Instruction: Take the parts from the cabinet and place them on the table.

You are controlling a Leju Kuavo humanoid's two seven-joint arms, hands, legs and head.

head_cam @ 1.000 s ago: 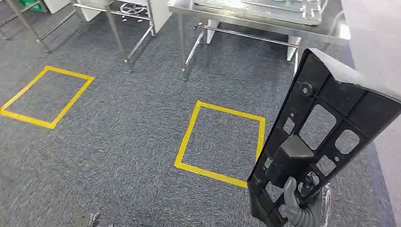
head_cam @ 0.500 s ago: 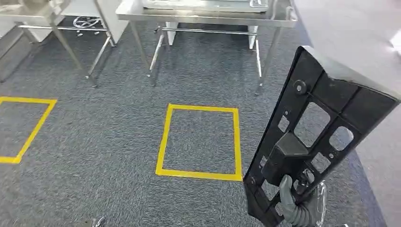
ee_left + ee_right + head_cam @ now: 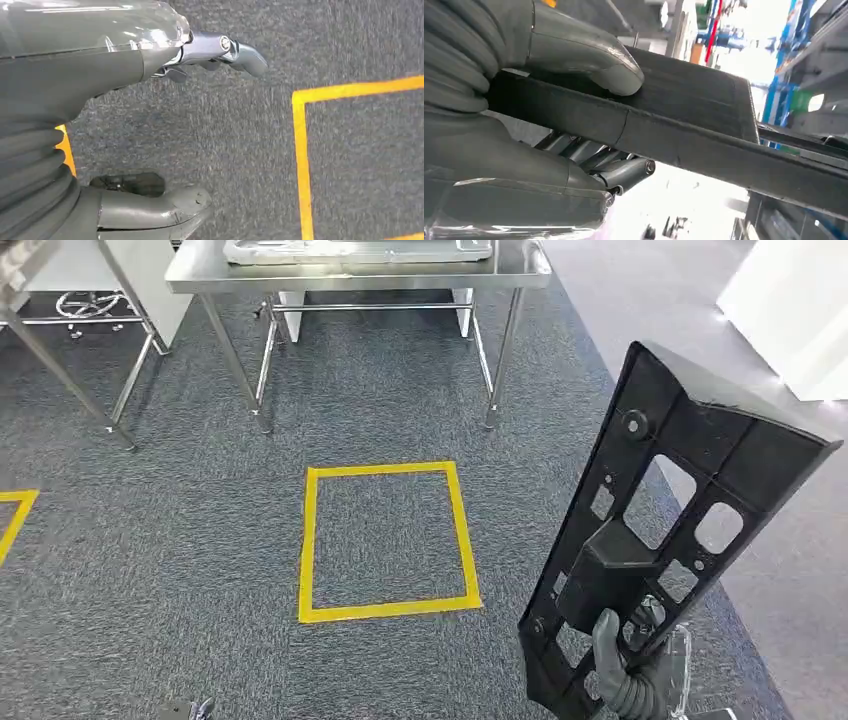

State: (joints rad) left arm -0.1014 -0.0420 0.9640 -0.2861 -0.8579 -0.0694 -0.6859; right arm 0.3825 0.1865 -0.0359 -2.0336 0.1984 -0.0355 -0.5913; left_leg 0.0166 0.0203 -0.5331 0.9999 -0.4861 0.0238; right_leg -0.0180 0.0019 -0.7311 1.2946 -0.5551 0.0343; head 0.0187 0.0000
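A long black plastic part (image 3: 660, 530) with several cut-out windows stands tilted upright at the right of the head view. My right hand (image 3: 630, 675) grips its lower end; in the right wrist view the thumb (image 3: 584, 55) presses on the part's edge (image 3: 704, 125) and the fingers (image 3: 624, 170) wrap beneath it. A steel table (image 3: 190, 278) stands ahead at the top of the head view, with a light grey tray-like part (image 3: 350, 250) lying on it. My left hand (image 3: 150, 125) hangs over the carpet, its fingers (image 3: 235, 50) and thumb (image 3: 160, 210) apart and holding nothing.
A yellow taped square (image 3: 385, 540) marks the grey carpet in front of the table. A second steel table's legs (image 3: 60, 370) stand at the far left. A white cabinet or block (image 3: 790, 310) stands at the upper right on a smoother grey floor.
The whole view has swung: the table and yellow square shifted left and now lie squarer to me. The black part stays in my right hand, held the same way.
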